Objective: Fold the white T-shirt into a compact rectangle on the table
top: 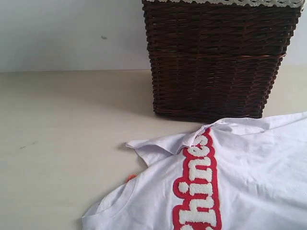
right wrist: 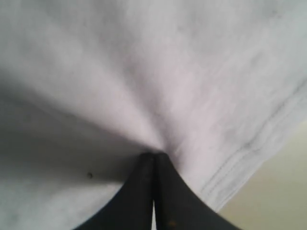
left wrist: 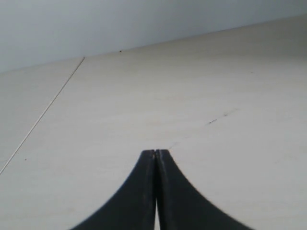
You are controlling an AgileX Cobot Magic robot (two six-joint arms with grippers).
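The white T-shirt (top: 259, 177) lies spread over the lower right of the table (top: 62, 143) in the exterior view. Its fuzzy red-outlined letters (top: 200, 187) face up, one sleeve is crumpled toward the basket, and a small orange tag (top: 130, 177) peeks out by the collar. Neither gripper shows in that view. My right gripper (right wrist: 154, 154) is shut on the T-shirt (right wrist: 144, 72); the cloth puckers into its tips near a stitched hem (right wrist: 254, 153). Over bare table (left wrist: 192, 96), my left gripper (left wrist: 156, 152) is shut and holds nothing.
A tall dark brown wicker basket (top: 216, 57) with a lace rim stands at the back right, just behind the shirt. A pale wall (top: 72, 33) closes off the far edge of the table. A thin seam (left wrist: 48, 108) crosses the tabletop near the left gripper.
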